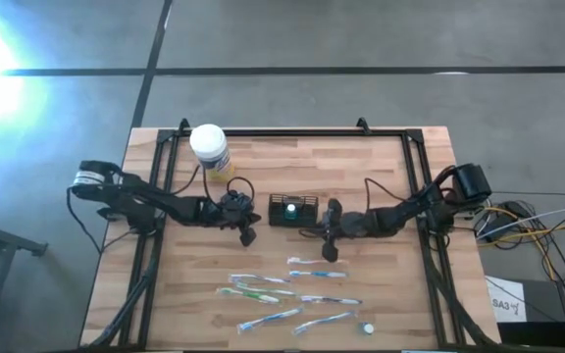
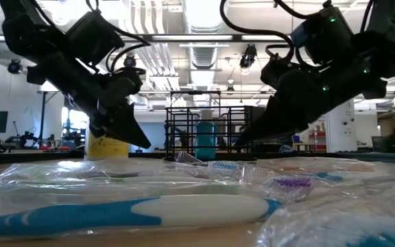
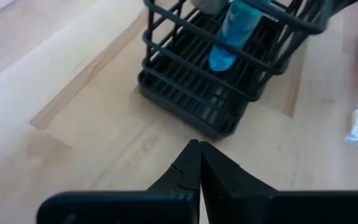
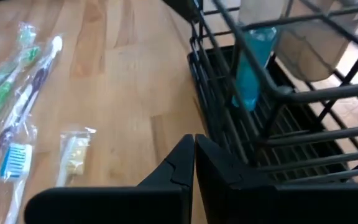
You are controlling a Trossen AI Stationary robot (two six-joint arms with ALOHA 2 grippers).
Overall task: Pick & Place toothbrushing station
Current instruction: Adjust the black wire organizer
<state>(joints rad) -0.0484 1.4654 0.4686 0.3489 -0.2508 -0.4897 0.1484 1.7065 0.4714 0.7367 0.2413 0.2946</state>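
Note:
The toothbrushing station is a small black wire caddy [image 1: 293, 209] standing on its base mid-table, with a teal tube [image 3: 236, 34] upright inside. It also shows in the low view [image 2: 208, 130] and the right wrist view [image 4: 272, 106]. My left gripper [image 1: 247, 235] is shut and empty, just left of the caddy and a little nearer; its tips [image 3: 199, 146] point at the caddy's base. My right gripper [image 1: 330, 250] is shut and empty, just right of the caddy; its tips [image 4: 194, 142] hover close beside the caddy's wall.
A white-lidded jar with a yellow label [image 1: 210, 152] stands at the far left. Several wrapped toothbrushes [image 1: 282, 289] lie on the near half of the table. A small wrapped item [image 1: 367, 327] lies near the front right. Black rails [image 1: 292, 132] frame the table.

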